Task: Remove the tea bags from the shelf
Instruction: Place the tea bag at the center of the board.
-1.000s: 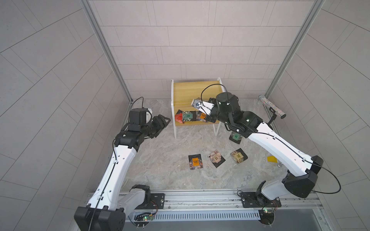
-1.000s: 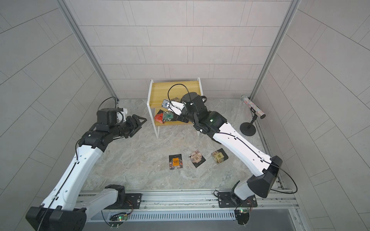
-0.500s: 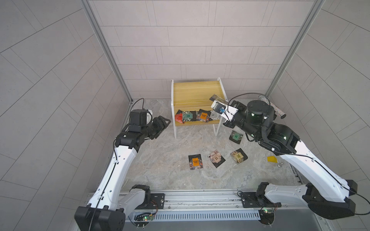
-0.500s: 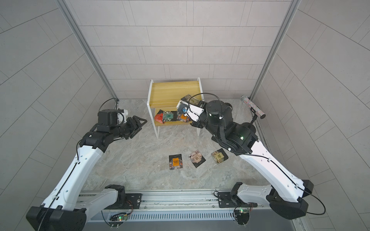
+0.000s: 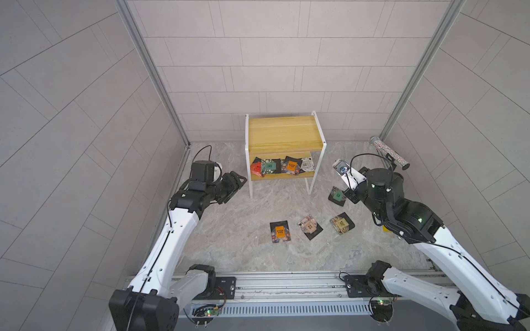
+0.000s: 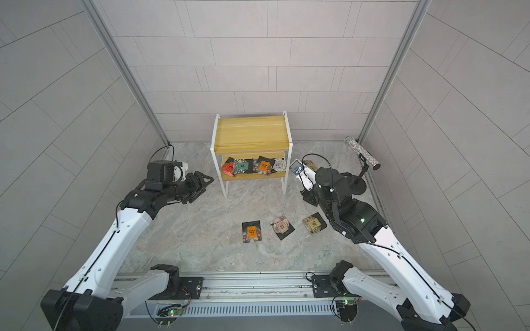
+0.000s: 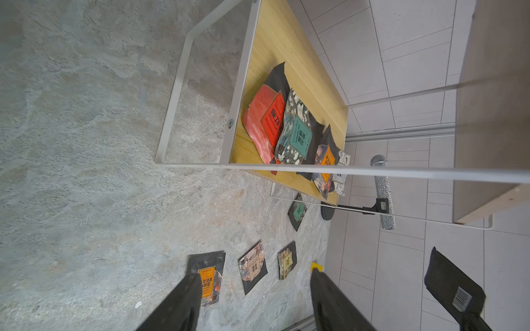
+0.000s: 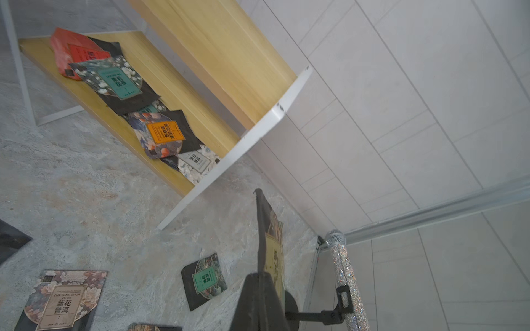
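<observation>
In both top views the shelf (image 5: 284, 131) has a bare upper board. Its lower board carries a row of overlapping tea bags (image 5: 269, 166). A red tea bag (image 5: 256, 169) lies at the end nearest the left arm, then a green one, an orange tea bag (image 5: 292, 166) and a white tea bag (image 5: 307, 163). Off the shelf, three floor tea bags (image 5: 309, 226) lie in a line well in front of it. A fourth, the lone green bag (image 5: 337, 196), rests near the shelf's front leg on the right arm's side. The left gripper (image 5: 235, 186) hovers beside the opposite front leg, jaws spread and empty.

The left wrist view looks through the shelf's white frame along the lower board. The same four sachets show, the red one nearest. The fingers (image 7: 183, 301) stand wide apart with floor and the tea bags lying on it beyond them.

In the right wrist view the right gripper (image 8: 261, 286) is clenched on a held tea bag (image 8: 271, 238), seen edge-on, clear of the shelf and just off its front leg. A teal corner peeks out between the green and orange sachets, so a fifth may lie beneath.

By this count the job looks roughly half done: four bags down, one in transit, and at least four left to fetch from the lower board.
</observation>
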Controlling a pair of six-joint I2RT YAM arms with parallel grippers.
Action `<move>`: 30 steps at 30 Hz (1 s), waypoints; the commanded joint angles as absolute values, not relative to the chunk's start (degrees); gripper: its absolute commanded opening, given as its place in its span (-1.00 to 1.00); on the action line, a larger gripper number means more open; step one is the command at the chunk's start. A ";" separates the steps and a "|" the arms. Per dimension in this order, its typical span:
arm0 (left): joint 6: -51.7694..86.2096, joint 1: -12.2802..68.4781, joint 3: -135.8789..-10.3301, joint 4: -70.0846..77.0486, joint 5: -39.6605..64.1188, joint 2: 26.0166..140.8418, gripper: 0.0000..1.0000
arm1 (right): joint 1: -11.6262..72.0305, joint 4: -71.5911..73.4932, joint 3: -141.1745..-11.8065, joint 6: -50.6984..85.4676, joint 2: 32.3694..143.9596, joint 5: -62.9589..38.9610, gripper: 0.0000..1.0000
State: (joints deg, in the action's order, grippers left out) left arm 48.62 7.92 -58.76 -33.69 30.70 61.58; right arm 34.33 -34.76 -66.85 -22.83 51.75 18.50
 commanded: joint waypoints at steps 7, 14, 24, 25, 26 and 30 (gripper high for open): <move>46.98 8.44 -56.63 -33.22 32.17 61.95 0.35 | 25.10 -28.57 -59.88 -9.04 55.91 14.58 -1.00; 46.85 8.46 -55.28 -32.87 32.39 61.42 0.35 | 18.26 -23.71 -59.14 -1.03 63.23 13.67 -1.00; 46.63 8.50 -54.67 -32.70 32.45 61.69 0.34 | 13.06 -15.28 -63.05 2.57 80.74 17.07 -1.00; 46.67 8.47 -54.59 -32.70 32.42 61.62 0.34 | 12.80 -14.30 -63.31 2.48 82.05 17.01 -1.00; 46.67 8.44 -54.52 -32.77 32.37 61.61 0.34 | 12.46 -12.93 -63.86 2.19 84.14 17.09 -1.00; 46.63 8.45 -54.47 -33.11 31.92 61.70 0.34 | 10.48 -9.72 -67.01 2.18 91.14 17.34 -1.00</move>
